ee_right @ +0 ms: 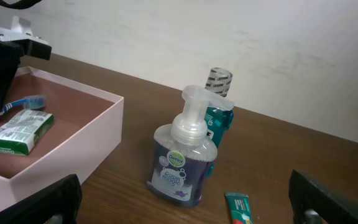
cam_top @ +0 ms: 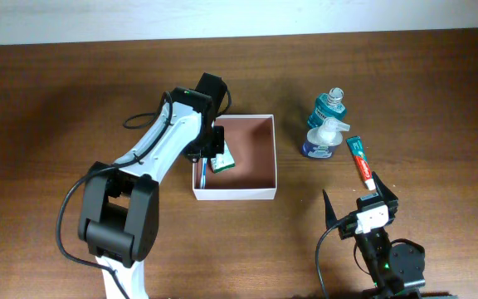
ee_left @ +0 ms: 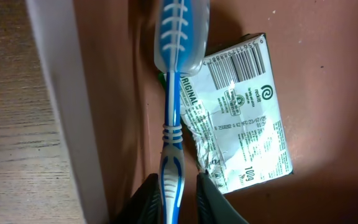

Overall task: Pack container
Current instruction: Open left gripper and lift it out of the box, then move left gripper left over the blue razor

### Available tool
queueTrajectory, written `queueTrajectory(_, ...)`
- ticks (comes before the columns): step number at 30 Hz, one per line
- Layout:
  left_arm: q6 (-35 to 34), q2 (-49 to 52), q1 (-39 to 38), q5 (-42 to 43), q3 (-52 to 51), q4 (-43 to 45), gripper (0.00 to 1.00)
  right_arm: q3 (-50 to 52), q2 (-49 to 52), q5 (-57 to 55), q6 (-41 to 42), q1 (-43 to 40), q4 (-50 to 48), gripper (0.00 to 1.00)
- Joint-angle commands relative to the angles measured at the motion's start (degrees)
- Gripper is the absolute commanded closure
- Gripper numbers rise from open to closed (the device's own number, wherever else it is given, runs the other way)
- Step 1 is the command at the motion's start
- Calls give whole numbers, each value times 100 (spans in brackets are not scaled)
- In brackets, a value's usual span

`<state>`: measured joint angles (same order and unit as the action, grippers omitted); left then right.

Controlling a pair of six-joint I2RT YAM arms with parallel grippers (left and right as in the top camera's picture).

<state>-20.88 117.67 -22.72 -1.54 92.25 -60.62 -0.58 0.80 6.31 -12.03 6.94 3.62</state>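
Container (cam_top: 235, 195) at centre of overhead frame; toothbrush (ee_left: 173, 124) and soap packet (ee_left: 247, 124) inside. Left gripper (ee_left: 176, 186) slightly parted around toothbrush handle, apparently released. Right gripper (cam_top: 355, 195) lower right, spread wide, empty. Mouthwash (cam_top: 330, 106), pump bottle (cam_top: 320, 137) and toothpaste tube (cam_top: 360, 162) right of container, unpacked.

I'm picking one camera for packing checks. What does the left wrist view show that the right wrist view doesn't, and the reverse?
Left wrist only: the barcode on the packet, and the toothbrush handle running into the left hand. Right wrist only: the pump bottle, the teal bottle behind it, and the end of a toothpaste tube. Both: toothbrush and packet in the container.
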Motion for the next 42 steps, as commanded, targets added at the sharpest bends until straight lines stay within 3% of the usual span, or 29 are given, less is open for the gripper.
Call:
queueTrajectory(1,-74,50,-2,0,-31,-7,78,26,-55,11,2,-33,24,2)
queueTrajectory(13,125,-684,0,407,496,-166,79,26,-55,11,2,-33,24,2)
queueTrajectory(23,120,-1585,166,-634,516,-634,78,26,-55,11,2,-33,24,2)
queueTrajectory(25,120,-1624,313,-647,516,-767,76,26,-55,11,2,-33,26,2)
queueTrajectory(29,120,-1622,684,-649,514,-994,50,26,-55,11,2,-33,26,2)
queueTrajectory(42,-17,-1622,2328,-649,409,-1357,47,26,-55,11,2,-33,26,2)
